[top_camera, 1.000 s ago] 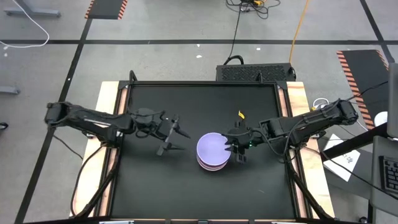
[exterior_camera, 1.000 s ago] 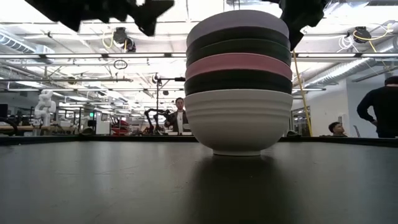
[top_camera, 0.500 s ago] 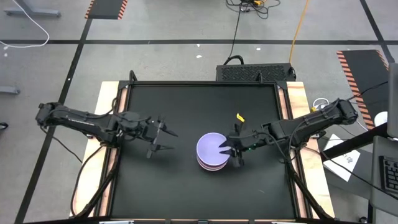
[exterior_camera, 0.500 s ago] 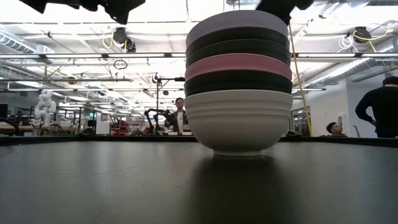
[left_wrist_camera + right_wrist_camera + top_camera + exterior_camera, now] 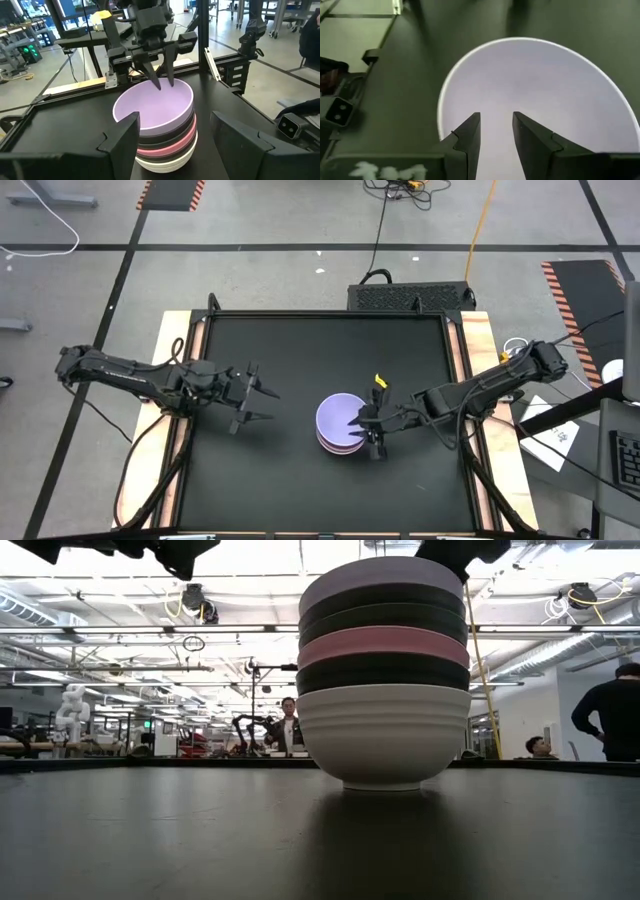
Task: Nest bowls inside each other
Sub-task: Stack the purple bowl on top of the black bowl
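Desk (image 5: 270,480): flat, matte black top with pale wooden side edges.

Bowls (image 5: 383,670): six round, smooth plastic bowls nested in one stack on the desk. White at the base, then black, pink, two black, and pale lavender on top.

Left gripper (image 5: 252,395): well apart from the stack, fingers (image 5: 120,142) spread wide, holding nothing.

Right gripper (image 5: 362,427): over the lavender bowl's rim, fingers (image 5: 467,135) slightly apart, poised above its interior; contact cannot be told.
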Tool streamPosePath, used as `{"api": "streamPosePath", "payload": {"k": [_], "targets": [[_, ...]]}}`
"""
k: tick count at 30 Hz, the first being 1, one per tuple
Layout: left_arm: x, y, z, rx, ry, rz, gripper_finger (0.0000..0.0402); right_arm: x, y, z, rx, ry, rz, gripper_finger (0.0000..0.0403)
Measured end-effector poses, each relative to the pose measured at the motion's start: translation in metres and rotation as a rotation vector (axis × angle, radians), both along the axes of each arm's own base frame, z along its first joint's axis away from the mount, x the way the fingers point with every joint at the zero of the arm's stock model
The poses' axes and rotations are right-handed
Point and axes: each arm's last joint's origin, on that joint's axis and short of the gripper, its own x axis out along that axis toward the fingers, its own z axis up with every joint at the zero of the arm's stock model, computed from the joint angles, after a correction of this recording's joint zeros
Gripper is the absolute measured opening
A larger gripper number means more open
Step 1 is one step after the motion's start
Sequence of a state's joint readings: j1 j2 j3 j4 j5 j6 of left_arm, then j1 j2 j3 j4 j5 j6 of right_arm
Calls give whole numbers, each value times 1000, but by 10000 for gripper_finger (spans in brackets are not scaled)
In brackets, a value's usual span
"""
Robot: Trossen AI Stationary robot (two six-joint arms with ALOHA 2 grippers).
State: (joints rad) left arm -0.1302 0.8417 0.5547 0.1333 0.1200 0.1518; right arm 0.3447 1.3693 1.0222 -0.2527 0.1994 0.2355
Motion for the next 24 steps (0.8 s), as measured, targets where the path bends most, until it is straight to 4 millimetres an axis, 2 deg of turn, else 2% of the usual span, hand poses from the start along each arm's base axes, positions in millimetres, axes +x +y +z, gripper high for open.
{"api": "streamPosePath", "payload": {"k": [4,24], "targets": [[0,-2,0,-3,3,-12,246,3,1,-6,-4,21,-11,107],[-2,-11,0,4,1,-36,246,-3,14,-5,-27,0,-36,107]]}}
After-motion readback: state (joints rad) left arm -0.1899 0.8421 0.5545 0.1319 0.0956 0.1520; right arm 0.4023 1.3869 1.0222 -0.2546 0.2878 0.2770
